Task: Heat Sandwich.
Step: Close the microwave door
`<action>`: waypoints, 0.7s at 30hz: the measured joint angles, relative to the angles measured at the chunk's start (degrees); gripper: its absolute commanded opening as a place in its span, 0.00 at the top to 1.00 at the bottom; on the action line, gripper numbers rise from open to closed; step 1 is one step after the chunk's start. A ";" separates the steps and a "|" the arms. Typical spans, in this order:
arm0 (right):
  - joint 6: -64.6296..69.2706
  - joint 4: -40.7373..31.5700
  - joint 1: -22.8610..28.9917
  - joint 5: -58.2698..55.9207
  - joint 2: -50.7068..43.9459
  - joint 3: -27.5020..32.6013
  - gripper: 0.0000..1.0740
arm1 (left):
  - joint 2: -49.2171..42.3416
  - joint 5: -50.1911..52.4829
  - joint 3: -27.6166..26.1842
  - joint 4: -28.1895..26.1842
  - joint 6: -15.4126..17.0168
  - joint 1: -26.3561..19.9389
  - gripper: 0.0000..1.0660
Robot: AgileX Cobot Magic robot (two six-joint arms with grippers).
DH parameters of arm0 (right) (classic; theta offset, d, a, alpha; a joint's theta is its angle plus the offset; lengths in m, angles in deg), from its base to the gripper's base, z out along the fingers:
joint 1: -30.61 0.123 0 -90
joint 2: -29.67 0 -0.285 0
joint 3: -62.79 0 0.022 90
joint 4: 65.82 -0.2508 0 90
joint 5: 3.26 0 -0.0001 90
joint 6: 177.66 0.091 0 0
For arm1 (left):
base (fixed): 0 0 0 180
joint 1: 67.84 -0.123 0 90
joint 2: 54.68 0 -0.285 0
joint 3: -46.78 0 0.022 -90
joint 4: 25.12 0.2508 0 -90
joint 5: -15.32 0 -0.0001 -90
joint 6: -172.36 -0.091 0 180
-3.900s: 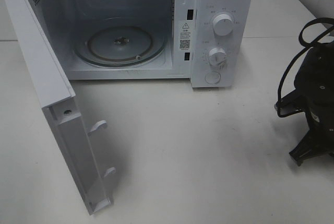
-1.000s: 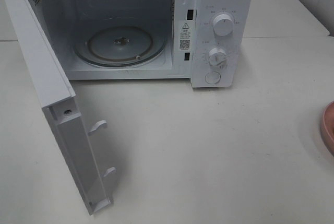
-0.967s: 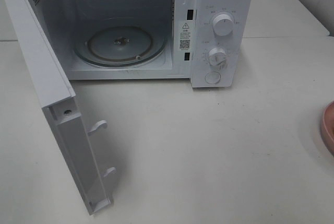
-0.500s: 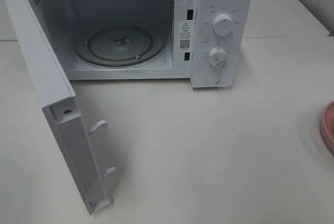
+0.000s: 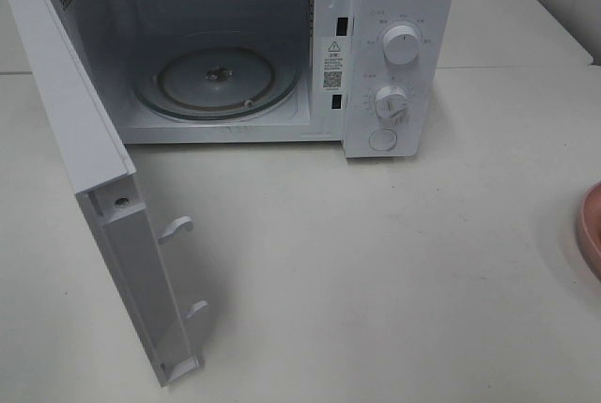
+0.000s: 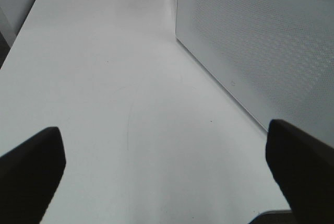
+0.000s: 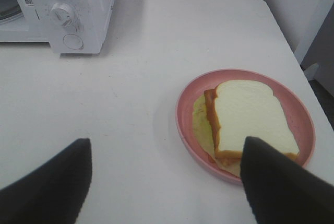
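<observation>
The sandwich (image 7: 250,117), white bread with a tan crust, pink ham and pale lettuce, lies on a round pink plate (image 7: 183,104) in the right wrist view. My right gripper (image 7: 167,182) is open and empty, and it stands back from the plate, with one finger (image 7: 276,187) over the plate's near rim. The white microwave (image 5: 394,8) stands at the back with its door (image 5: 103,187) swung wide open and its glass turntable (image 5: 216,79) bare. My left gripper (image 6: 167,182) is open and empty over the white table. The exterior view shows neither gripper and only the plate's edge (image 5: 592,229).
The microwave's front panel has two knobs (image 5: 402,44) and a round button (image 5: 383,140). The open door juts out toward the table's front left. A white perforated microwave panel (image 6: 261,41) stands close beside the left gripper. The table's right edge (image 7: 282,31) lies just past the plate.
The right arm, seen at the right edge of the exterior view 3.9 s ago, has left that view and uncovered the plate's edge. Nothing has moved in the last second.
</observation>
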 measured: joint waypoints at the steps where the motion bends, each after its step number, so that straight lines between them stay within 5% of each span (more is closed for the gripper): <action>1: 0.00 0.00 0.00 0.00 0.00 0.00 0.29 | 0.00 0.00 0.00 0.00 0.00 0.00 0.06; 21: 0.00 0.00 0.00 0.00 0.00 0.00 0.29 | 0.00 0.00 0.00 -0.40 0.00 0.00 0.06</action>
